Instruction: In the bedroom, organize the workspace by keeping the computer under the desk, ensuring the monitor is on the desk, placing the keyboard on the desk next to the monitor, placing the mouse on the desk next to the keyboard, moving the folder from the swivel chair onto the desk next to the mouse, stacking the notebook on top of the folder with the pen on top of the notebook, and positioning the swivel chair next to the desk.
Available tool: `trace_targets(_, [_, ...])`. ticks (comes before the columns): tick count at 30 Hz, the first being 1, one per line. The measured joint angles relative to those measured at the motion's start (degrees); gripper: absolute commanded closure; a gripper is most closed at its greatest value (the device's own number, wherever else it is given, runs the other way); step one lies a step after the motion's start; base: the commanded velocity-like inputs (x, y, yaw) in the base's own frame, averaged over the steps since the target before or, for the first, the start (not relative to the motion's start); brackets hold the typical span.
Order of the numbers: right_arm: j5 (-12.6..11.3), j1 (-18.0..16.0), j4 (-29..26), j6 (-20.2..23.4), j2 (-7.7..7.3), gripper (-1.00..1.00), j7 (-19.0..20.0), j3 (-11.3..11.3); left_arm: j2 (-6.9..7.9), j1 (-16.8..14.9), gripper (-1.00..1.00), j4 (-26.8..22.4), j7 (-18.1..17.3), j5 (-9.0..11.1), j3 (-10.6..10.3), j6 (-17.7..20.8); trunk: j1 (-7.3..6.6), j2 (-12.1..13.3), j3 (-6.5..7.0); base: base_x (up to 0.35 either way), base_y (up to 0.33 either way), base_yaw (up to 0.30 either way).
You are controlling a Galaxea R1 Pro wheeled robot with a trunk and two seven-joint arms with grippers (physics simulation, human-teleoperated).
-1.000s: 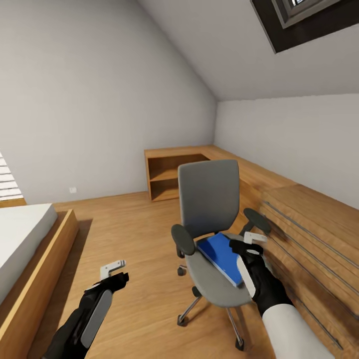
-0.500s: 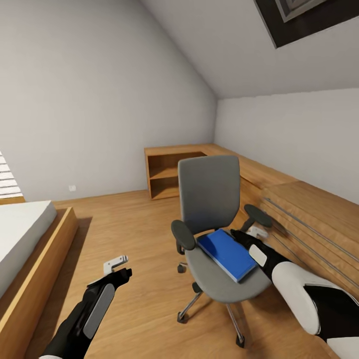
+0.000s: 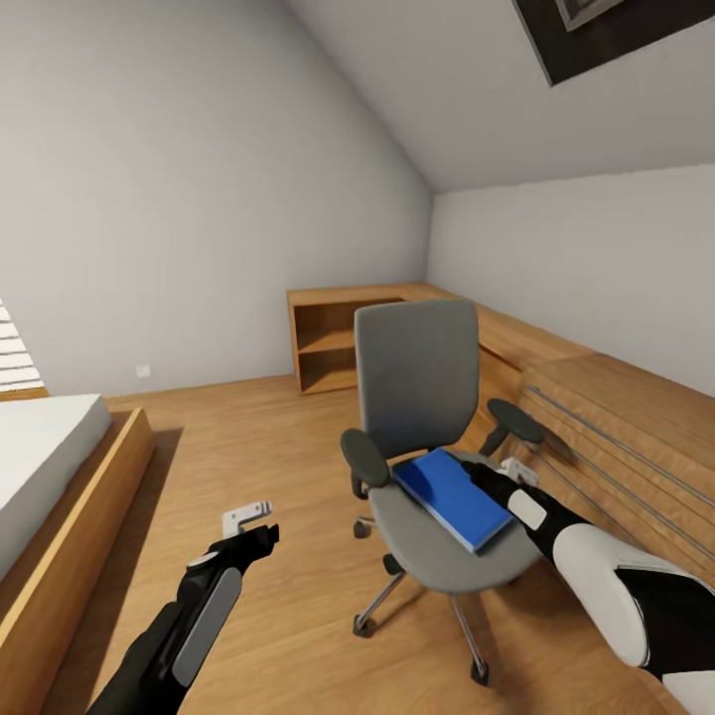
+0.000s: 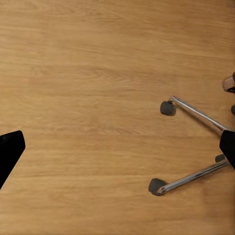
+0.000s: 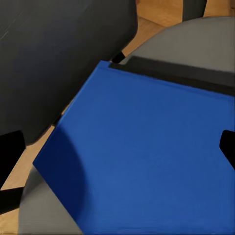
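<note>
Swivel chair (image 3: 437, 467) carries the blue folder (image 3: 452, 497) flat on its seat, long axis running away from us; our right gripper (image 3: 494, 475), jaws spread and empty, hovers at the folder's right edge, while our left gripper (image 3: 253, 526), open, hangs over the floor.

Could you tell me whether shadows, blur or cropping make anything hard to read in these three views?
Head view: evenly lit and sharp; the swivel chair casts a soft shadow on the floor. Right wrist view: the folder sits very close, slightly soft, one corner shaded darker. Left wrist view: sharp floor and chrome chair legs; the left gripper fingertips are cropped at the edges.
</note>
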Motion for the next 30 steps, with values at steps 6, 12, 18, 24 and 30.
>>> trace_targets(6, [0.0, 0.0, -0.1, 0.6, -0.02, -1.00, 0.0, 0.0, 0.00, 0.0, -1.00, 0.0, 0.1, 0.0, 0.0, -0.1, 0.23, -0.4, -0.18, 0.000, 0.000, 0.000])
trace_targets(12, [0.2, 0.0, -0.1, 0.6, -0.02, -1.00, 0.1, 0.0, 0.00, 0.0, -1.00, 1.1, 0.2, 0.0, 0.0, -0.1, 0.23, -0.4, -0.18, 0.000, 0.000, 0.000])
trace_targets(18, [0.4, 0.1, 0.0, 0.2, -0.22, -1.00, 0.1, 0.0, 0.00, 0.0, -1.00, 2.2, 0.3, 0.0, 0.0, -0.1, 0.20, -0.4, -0.18, 0.170, 0.000, 0.000])
trace_targets(24, [0.5, 0.2, 0.0, 0.1, -1.12, -1.00, 0.1, 0.1, 0.00, 0.0, -1.00, 3.6, 0.2, -0.1, -0.1, -0.1, 0.20, -0.4, -0.18, 0.287, 0.000, 0.000])
trace_targets(30, [0.5, 0.2, 0.1, 0.4, -1.69, -1.00, -0.6, 0.1, 0.00, 0.0, -1.00, 3.7, 0.2, -0.1, -0.1, -0.1, 0.22, -0.4, -0.18, 0.073, 0.000, 0.000])
